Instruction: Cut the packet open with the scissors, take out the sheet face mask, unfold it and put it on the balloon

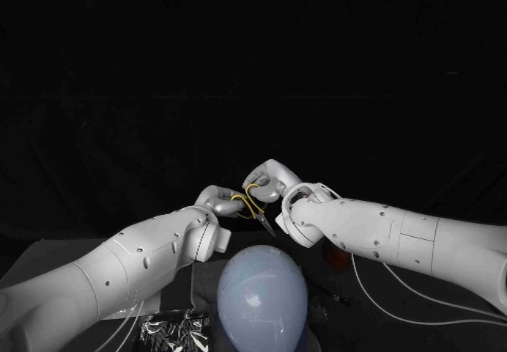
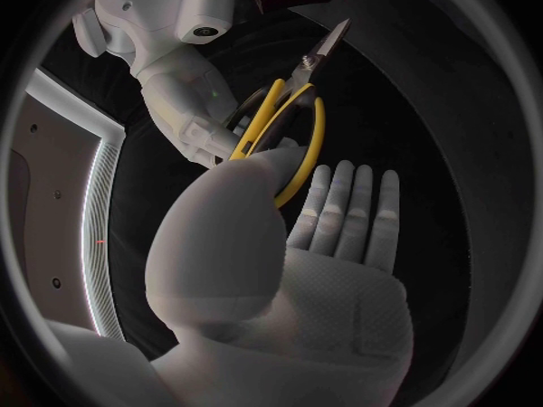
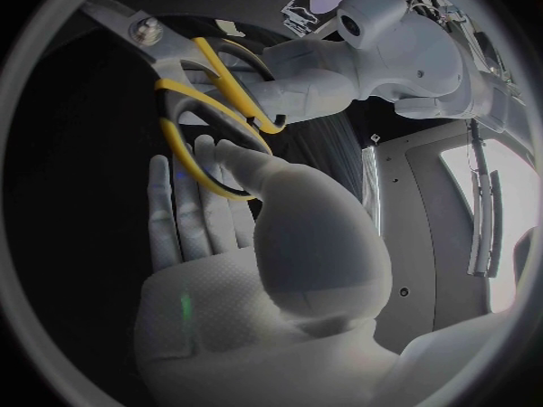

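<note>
Black table (image 1: 412, 323) bears a pale balloon (image 1: 262, 297), a crinkled silver packet (image 1: 174, 330) just beside it, on the robot's left

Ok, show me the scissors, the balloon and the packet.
scissors (image 2: 303, 66), left wrist view, at the pivot.
balloon (image 1: 262, 293), head view, middle of its pale dome.
packet (image 1: 174, 328), head view, crinkled silver foil.

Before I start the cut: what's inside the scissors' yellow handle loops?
Fingers of the left robot hand and the right robot hand reach into the loops of the scissors. Their thumbs cover how far they go through.
</note>
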`<state>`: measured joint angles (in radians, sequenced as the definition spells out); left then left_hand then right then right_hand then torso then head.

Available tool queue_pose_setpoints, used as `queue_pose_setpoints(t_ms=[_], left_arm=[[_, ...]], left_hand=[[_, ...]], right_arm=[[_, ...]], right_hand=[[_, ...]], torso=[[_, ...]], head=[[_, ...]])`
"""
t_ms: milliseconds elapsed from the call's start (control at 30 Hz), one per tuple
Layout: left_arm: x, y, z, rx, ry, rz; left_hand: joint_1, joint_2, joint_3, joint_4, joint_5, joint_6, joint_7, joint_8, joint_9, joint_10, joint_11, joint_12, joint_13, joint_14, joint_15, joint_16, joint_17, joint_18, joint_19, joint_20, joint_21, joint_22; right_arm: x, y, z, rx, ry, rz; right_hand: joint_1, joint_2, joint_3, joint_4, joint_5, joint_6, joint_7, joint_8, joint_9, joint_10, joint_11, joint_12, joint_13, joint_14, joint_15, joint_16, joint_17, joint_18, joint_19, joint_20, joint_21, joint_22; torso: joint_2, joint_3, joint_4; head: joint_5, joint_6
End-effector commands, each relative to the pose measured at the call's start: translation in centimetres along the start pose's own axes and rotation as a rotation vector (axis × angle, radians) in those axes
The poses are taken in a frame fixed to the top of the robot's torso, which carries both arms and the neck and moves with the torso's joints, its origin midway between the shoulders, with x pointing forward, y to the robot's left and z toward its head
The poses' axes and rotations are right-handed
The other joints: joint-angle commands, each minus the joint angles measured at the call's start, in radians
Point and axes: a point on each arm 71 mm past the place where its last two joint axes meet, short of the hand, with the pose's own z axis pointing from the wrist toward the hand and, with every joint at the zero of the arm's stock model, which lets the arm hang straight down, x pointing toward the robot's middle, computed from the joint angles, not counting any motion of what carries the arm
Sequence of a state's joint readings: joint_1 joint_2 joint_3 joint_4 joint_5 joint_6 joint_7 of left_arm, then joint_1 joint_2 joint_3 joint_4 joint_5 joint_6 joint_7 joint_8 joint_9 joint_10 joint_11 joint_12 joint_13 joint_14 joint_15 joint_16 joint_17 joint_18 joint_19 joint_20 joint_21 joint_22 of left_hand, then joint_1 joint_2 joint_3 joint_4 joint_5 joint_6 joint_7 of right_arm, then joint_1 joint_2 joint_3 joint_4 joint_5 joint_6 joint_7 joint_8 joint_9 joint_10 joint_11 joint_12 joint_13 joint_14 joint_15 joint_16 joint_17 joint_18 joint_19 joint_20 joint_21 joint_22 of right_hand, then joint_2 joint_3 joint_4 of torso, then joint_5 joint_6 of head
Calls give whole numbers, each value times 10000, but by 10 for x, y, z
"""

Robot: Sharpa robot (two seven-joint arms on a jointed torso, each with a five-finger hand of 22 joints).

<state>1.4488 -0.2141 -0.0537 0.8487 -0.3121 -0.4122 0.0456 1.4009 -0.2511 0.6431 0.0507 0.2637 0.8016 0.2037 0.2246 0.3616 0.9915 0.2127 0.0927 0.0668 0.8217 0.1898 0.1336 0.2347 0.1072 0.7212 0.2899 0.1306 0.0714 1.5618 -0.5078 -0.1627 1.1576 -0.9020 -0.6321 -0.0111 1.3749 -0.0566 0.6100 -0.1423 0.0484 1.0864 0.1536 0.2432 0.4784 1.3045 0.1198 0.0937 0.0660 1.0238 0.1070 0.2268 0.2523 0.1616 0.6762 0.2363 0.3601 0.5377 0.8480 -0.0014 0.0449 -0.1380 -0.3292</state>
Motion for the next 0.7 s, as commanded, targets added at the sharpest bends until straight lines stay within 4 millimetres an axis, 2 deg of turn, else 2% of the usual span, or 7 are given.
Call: queue_pose_setpoints(t_ms=[33, 333, 500, 600, 633, 667, 700], left_arm=[[1, -3, 0, 190, 158, -75], [2, -4, 0, 296, 136, -45], [0, -3, 0, 239, -73, 43], [-2, -2, 1, 185, -226, 76], [-2, -2, 1, 166, -258, 85], [-2, -2, 1, 139, -303, 102], [-2, -2, 1, 123, -320, 112]], left_hand=[[85, 9, 96, -13, 103, -82, 608, -67, -24, -117, -4, 2, -17, -100, -3, -77, -18, -197, -154, 9, 10, -15], [72, -30, 219, -28, 259, -108, 631, -85, -56, -195, 19, 16, -18, -137, 16, -95, -33, -229, -404, 9, -45, -40], [163, 34, 380, -87, 106, -158, 671, -109, -85, -293, 50, 37, -21, -145, 34, -98, -41, -250, -552, 8, -76, -52], [89, 134, 251, 31, -1078, -172, 699, -79, -97, -378, 69, 167, -13, -134, 44, -81, -45, -266, -619, 5, -79, -49], [101, 156, 212, 48, -1343, -178, 699, -73, -99, -393, 72, 197, -13, -137, 43, -80, -47, -266, -619, 5, -76, -48], [109, 191, 100, 99, -1918, -179, 701, -55, -104, -427, 70, 263, -13, -134, 44, -72, -49, -268, -623, 5, -69, -46], [92, 176, 23, 124, -2071, -185, 702, -52, -108, -438, 74, 289, -12, -134, 43, -70, -50, -267, -613, 5, -64, -44]], right_arm=[[0, 0, 1, 58, 46, -136], [0, -2, 1, 222, -33, -146], [-1, -3, 1, 260, -125, -148], [0, -3, 0, 259, -103, -128], [1, -3, 0, 245, -59, -111], [2, -1, -1, 213, 61, -69], [3, -1, -1, 192, 138, -37]], right_hand=[[2, 138, -10, -75, 22, 70, 1, -58, 11, 320, -243, -67, 17, 85, -22, -23, -12, 157, -75, -32, 38, 25], [0, 141, -6, -85, 20, 73, 0, -62, 11, 323, -244, -69, 17, 89, -23, -27, -12, 157, -89, -32, 54, 47], [-4, 148, 4, -108, 19, 82, -3, -71, 13, 332, -246, -76, 18, 101, -26, -37, -12, 160, -120, -32, 100, 107], [-4, 148, 4, -108, 19, 82, -3, -71, 13, 332, -246, -76, 18, 101, -26, -37, -12, 160, -120, -32, 100, 107], [-4, 148, 4, -108, 19, 82, -3, -71, 13, 332, -246, -76, 18, 101, -26, -37, -12, 160, -120, -32, 100, 107], [-4, 148, 4, -108, 19, 82, -3, -71, 13, 332, -246, -76, 18, 101, -26, -37, -12, 160, -120, -32, 100, 107], [-20, 144, 6, -122, 18, 88, -1, -79, 14, 333, -245, -84, 17, 101, -22, -50, -14, 158, -154, -30, 129, 150]], torso=[[1, 7, -9], [-1, 10, -1], [0, 10, -4], [0, 12, -8], [1, 12, -8], [4, 13, -13], [5, 14, -14]], head=[[-1, 2], [-4, 26], [-8, 29], [-3, 25], [-4, 26], [-2, 28], [-2, 31]])
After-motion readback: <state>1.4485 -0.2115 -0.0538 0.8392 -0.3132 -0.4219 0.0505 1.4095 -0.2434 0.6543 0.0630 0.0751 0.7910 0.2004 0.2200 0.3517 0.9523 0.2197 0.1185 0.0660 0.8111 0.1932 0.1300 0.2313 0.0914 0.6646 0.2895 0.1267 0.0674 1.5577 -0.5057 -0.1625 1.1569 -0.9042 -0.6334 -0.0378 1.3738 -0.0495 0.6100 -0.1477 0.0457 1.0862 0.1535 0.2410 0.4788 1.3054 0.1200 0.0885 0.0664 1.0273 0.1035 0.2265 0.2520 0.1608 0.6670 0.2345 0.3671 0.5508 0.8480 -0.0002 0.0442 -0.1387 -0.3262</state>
